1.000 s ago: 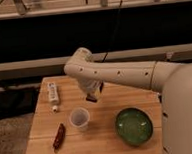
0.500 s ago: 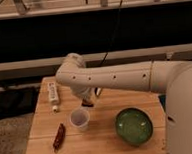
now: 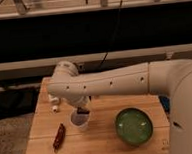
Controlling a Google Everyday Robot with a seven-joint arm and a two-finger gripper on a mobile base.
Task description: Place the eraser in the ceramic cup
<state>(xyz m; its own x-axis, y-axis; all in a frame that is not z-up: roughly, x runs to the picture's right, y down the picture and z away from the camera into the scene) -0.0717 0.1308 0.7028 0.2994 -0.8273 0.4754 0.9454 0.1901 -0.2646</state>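
The ceramic cup (image 3: 80,121) is small, pale and round and stands on the wooden table (image 3: 102,146) left of centre. My gripper (image 3: 82,109) hangs from the white arm that reaches in from the right. It is directly over the cup's mouth, some way above the rim. It is shut on the eraser (image 3: 83,111), a small dark block that shows at the gripper's tip right over the cup opening. The arm hides most of the gripper.
A wide green bowl (image 3: 134,126) sits on the table to the right of the cup. A long reddish-brown pen-like object (image 3: 58,137) lies at the front left. A pale object (image 3: 54,103) lies at the left, partly behind the arm.
The arm has swung left. The gripper has come from right of the cup to directly over its mouth, with the eraser still in it.
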